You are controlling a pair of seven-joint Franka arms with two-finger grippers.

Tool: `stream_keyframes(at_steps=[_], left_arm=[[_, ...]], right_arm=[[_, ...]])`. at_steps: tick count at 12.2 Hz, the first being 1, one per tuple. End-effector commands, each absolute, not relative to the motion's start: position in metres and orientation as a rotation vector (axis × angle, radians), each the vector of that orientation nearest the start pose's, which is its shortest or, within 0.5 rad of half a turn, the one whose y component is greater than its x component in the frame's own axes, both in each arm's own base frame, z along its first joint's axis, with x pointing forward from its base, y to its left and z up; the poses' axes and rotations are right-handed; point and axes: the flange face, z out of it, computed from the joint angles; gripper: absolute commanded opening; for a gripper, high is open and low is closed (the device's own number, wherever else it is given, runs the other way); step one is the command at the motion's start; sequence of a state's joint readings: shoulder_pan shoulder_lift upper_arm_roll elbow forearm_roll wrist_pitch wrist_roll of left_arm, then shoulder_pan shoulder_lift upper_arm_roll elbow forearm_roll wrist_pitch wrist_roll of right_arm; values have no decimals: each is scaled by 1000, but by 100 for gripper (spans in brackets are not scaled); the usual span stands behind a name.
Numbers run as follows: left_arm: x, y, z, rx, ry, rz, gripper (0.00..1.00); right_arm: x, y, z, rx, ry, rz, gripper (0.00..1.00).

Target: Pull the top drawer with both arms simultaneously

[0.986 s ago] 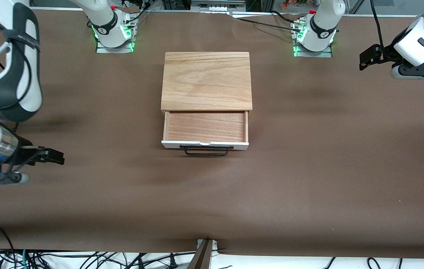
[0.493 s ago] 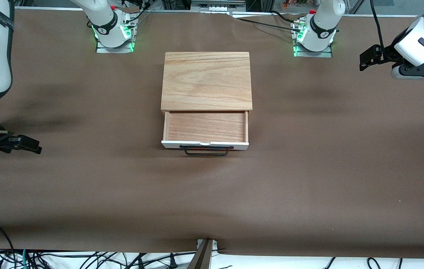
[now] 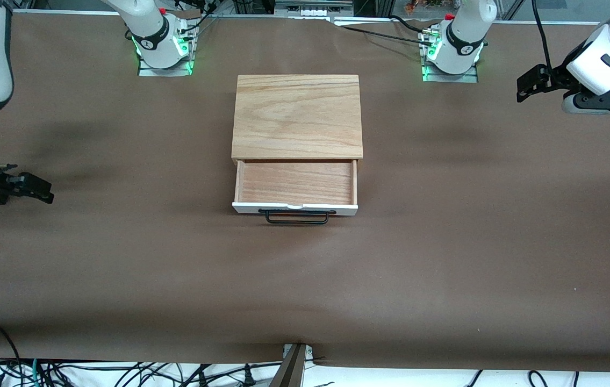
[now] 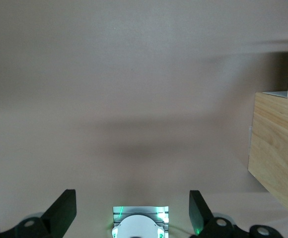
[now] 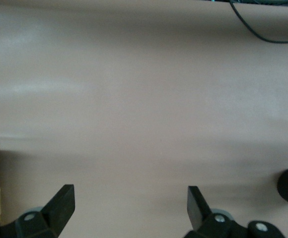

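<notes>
**Q:** Status, one end of the table to the other?

**A:** Starting at the right arm's end. My right gripper [image 3: 41,188] hangs over bare brown table cover [image 3: 122,269], well apart from the box, holding nothing. Right wrist view confirms it: both fingers [image 5: 60,201] spread wide, only the cover between them.

**Q:** And the drawer?

**A:** The top drawer [image 3: 295,183] is at mid-table, pulled out of the wooden box [image 3: 298,115] toward the front camera. The reddish wood floor is exposed, with nothing in it. White front panel [image 3: 295,207] sits at the camera-side edge, black wire handle [image 3: 297,216] sticking out of it. Nothing of mine touches the handle.

**Q:** Left side?

**A:** My left gripper [image 3: 531,83] is up over the cover toward the left arm's end, near my left arm's base [image 3: 450,56] and also well apart from the box. The left wrist view shows its fingers [image 4: 63,210] spread wide with nothing between them. That same view catches the side of the box [image 4: 275,153] at the frame edge.

**Q:** So both grippers are empty?

**A:** Yes. Jaws spread on both, drawer out, no contact anywhere.
</notes>
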State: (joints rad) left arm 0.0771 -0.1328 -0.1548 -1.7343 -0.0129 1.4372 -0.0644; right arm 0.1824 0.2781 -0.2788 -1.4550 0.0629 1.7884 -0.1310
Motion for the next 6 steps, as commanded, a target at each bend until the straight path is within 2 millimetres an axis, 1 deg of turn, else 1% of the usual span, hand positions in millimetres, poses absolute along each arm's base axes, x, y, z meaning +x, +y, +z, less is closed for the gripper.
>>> stream_keyframes(at_steps=[1, 2, 3, 4, 6], left_arm=[[492, -49, 619, -3131, -4, 215, 100], [492, -50, 620, -3130, -2, 212, 100], [491, -49, 620, -3126, -5, 214, 100], [491, -47, 620, -3126, -12, 214, 100], [491, -43, 620, -3124, -22, 216, 100]], right_arm=[[622, -32, 557, -3182, -80, -52, 100], [619, -28, 560, -3196, -52, -39, 100], [617, -22, 560, -3195, -15, -20, 100], [617, -19, 560, -3194, 1, -21, 100], [617, -22, 558, -3192, 6, -13, 100]])
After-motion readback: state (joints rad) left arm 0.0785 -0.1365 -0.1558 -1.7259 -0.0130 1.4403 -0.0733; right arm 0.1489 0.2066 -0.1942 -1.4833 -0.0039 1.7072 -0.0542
